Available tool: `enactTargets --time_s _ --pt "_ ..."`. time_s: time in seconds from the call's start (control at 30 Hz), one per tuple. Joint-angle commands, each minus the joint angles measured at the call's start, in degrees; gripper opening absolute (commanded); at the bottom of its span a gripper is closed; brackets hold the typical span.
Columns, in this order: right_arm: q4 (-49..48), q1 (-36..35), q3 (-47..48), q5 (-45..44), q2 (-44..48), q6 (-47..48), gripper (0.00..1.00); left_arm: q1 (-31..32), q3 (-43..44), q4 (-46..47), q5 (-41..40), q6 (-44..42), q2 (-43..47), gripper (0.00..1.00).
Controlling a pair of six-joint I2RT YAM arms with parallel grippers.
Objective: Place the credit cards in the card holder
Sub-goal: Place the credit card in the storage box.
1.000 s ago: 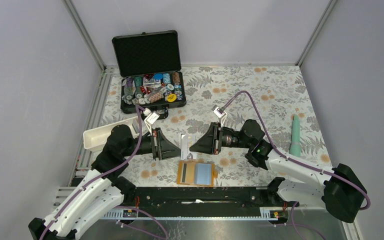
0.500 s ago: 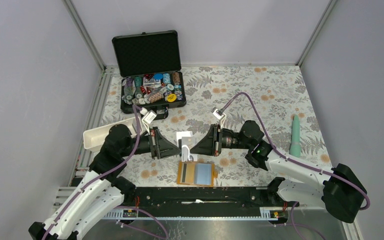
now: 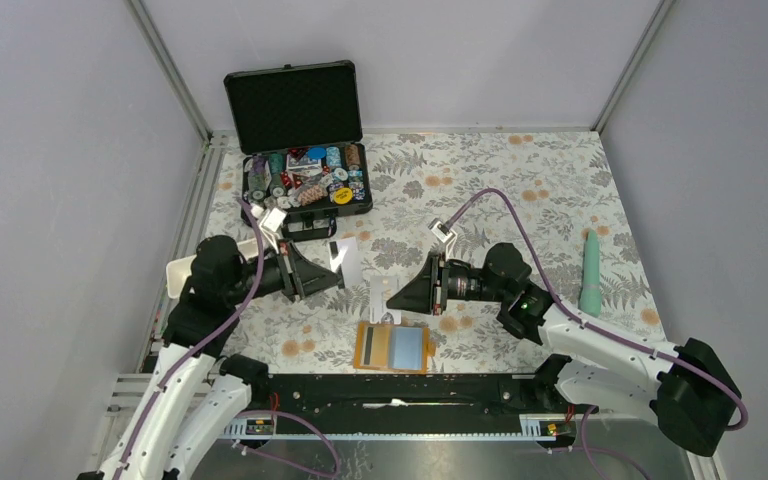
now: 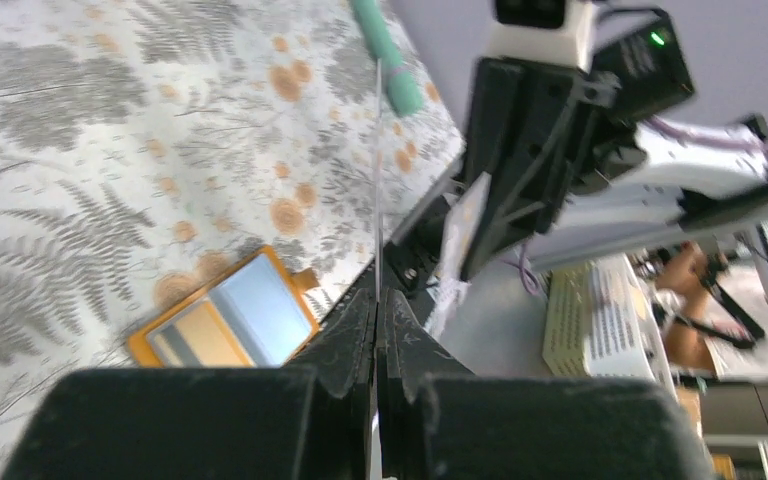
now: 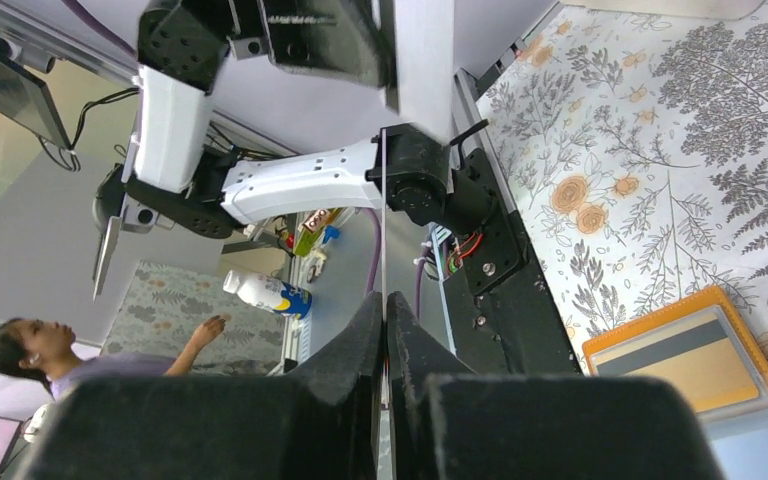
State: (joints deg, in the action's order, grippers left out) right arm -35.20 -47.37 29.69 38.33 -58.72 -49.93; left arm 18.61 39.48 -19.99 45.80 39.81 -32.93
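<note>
The orange card holder [image 3: 409,348] lies open near the front edge, and a striped card [image 3: 371,345] sits in its left sleeve. Up and left of it, my left gripper [image 3: 337,267] is shut on a pale credit card [image 3: 346,259]. That card shows as a thin edge-on line [image 4: 377,180] rising from the shut jaws of the left gripper [image 4: 377,298]. My right gripper [image 3: 391,300] is shut on a second pale card [image 3: 378,297] just above the holder. This one is also edge-on [image 5: 384,210] between the shut jaws of the right gripper [image 5: 384,298]. The holder [image 5: 705,362] lies to their lower right.
An open black case [image 3: 305,187] of poker chips stands at the back left. A white tray [image 3: 192,272] lies beside the left arm. A teal tool [image 3: 590,270] lies at the right. The black base rail [image 3: 410,390] runs along the near edge.
The two grippers met over one spot a second ago. The left gripper has since drawn back up and left with one card. The right gripper has closed on the other.
</note>
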Motion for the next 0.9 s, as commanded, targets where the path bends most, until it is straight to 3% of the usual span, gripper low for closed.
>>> enactTargets --time_s 0.0,0.2,0.47,0.7,0.87 --pt "3.81 0.53 1.23 -1.66 2.55 2.92 0.00 -5.29 7.65 -13.93 -9.92 -9.74 -3.60 0.00" --pt "13.47 0.49 3.40 -4.96 6.19 7.60 0.00 -18.11 10.26 -24.18 -24.10 -14.74 -14.39 0.00" --pt "23.11 0.53 5.03 -9.52 11.40 12.27 0.00 -22.09 14.87 -25.95 -46.76 -18.28 -25.90 0.00" --pt "22.72 0.55 4.20 -8.65 13.09 11.88 0.00 -23.13 18.87 -22.60 -50.64 -17.47 -36.46 0.00" --pt "24.21 0.49 3.44 -9.16 14.03 11.99 0.00 -23.18 19.84 -21.20 -49.08 -17.25 -42.19 0.00"
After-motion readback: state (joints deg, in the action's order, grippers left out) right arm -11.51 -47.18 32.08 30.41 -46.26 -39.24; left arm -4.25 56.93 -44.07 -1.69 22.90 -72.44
